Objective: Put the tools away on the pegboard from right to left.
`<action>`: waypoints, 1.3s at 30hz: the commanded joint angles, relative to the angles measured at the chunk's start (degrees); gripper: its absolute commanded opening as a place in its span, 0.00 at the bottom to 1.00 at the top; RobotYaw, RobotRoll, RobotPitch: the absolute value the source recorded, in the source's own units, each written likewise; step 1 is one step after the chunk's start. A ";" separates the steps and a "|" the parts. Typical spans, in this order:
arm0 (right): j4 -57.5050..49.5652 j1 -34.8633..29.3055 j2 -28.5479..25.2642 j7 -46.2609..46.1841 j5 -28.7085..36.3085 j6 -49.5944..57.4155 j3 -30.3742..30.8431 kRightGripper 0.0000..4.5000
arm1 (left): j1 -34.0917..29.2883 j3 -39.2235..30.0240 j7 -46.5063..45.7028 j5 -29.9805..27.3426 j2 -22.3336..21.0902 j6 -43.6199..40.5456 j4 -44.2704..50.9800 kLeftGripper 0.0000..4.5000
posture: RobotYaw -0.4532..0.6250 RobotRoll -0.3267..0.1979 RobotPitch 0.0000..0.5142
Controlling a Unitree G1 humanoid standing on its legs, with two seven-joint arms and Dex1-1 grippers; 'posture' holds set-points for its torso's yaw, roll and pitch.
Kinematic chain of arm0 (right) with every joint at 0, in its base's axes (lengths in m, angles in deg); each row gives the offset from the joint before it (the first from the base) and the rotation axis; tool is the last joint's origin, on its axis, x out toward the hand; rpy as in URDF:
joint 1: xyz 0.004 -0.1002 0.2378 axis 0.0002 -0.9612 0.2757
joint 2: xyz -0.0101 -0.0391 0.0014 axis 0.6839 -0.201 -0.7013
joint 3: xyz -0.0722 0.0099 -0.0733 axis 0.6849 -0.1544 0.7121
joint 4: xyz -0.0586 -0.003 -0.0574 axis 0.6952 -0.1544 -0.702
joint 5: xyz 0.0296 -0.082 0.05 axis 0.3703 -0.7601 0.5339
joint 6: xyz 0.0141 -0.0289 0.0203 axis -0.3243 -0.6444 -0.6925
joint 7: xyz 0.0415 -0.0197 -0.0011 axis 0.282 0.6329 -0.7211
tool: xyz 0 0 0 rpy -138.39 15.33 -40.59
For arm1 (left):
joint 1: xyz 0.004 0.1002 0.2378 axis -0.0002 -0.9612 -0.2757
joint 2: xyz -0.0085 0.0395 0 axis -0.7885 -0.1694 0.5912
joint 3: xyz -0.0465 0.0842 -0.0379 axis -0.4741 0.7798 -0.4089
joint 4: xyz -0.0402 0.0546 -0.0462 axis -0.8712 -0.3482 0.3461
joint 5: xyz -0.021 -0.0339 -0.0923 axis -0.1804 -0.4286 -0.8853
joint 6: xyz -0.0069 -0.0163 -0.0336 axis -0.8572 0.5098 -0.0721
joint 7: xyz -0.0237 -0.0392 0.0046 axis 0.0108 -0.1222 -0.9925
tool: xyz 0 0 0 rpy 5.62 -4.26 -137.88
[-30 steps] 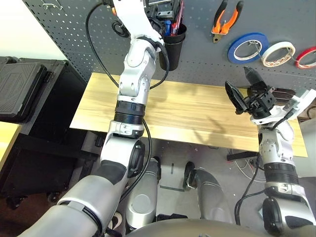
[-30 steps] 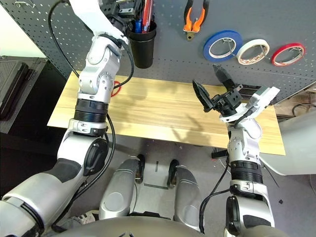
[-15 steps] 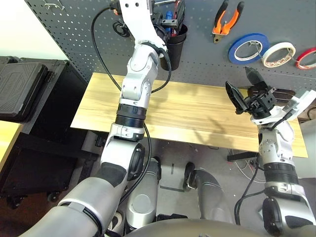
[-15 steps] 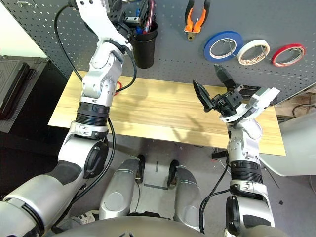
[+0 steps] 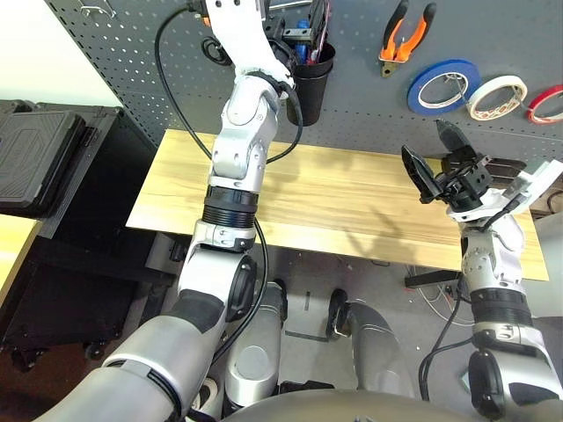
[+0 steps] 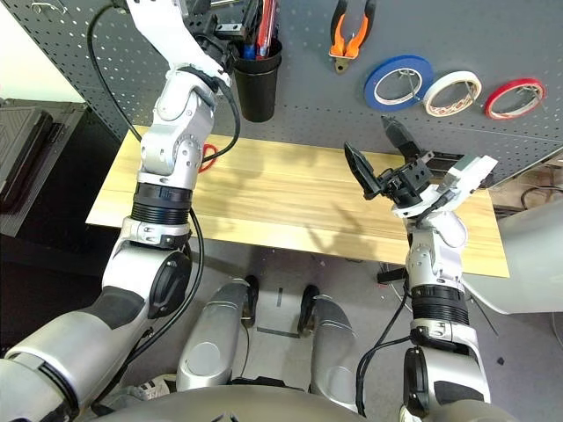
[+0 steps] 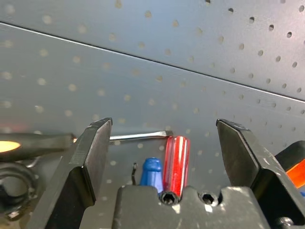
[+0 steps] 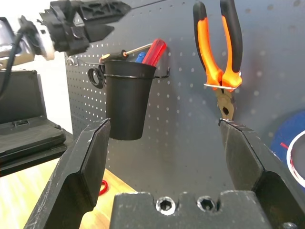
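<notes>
We are in a workshop, at a tool station. A dark grey pegboard [image 5: 369,97] covers the wall beyond both grippers, and tools hang on it: orange-and-black-handled pliers [image 5: 403,33] on a wire hook above the right gripper [image 5: 442,158], and a blue tape roll [image 5: 441,84], a cream-white tape roll [image 5: 495,96] and a red tape roll [image 5: 547,102] in a row. By the left gripper [image 7: 162,143] a black cup [image 5: 310,77] holds screwdrivers. Below the grippers lies a wooden counter [image 5: 334,198]. Well to the left of the left gripper a black equipment case [image 5: 35,158] sits on a dark cabinet, and cables trail on the floor.
</notes>
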 commanded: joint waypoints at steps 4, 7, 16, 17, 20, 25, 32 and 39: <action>0.13 -0.71 0.17 -1.31 -2.98 0.24 2.23 1.00 | -6.33 -0.96 -1.01 -1.24 -2.23 -6.54 14.31 0.99 | 0.67 0.62 0.41; -2.23 -1.71 0.65 -1.96 -3.58 2.06 4.27 1.00 | -10.29 -2.19 -1.29 -2.74 -3.97 -10.98 22.90 0.99 | 0.67 0.62 0.43; -6.46 -4.62 1.80 -2.77 -4.26 4.30 8.53 1.00 | -20.59 -4.00 -3.26 -5.46 -6.54 -22.62 40.48 0.99 | 0.72 0.62 0.48; -6.52 -4.77 1.80 -2.81 -4.39 4.35 8.83 1.00 | -21.50 -4.02 -3.38 -5.29 -6.63 -22.99 41.12 0.99 | 0.72 0.62 0.48; -6.54 -4.84 1.96 -3.28 -4.91 4.56 9.60 1.00 | -24.19 -4.05 -3.82 -4.76 -6.66 -23.66 42.51 0.99 | 0.73 0.62 0.49; -6.59 -4.64 1.86 -3.69 -5.77 4.86 10.27 1.00 | -29.33 -3.89 -4.02 -4.29 -6.75 -23.74 43.65 0.99 | 0.73 0.62 0.50; -5.90 -5.82 0.54 -6.22 -10.77 6.99 12.61 1.00 | -40.63 -1.12 -2.75 -0.12 -8.82 -21.20 39.27 0.99 | 0.73 0.62 0.51; -4.54 -6.76 -0.51 -9.65 -15.34 8.97 14.41 1.00 | -44.08 1.72 -2.21 5.36 -10.56 -16.56 29.07 0.99 | 0.72 0.62 0.55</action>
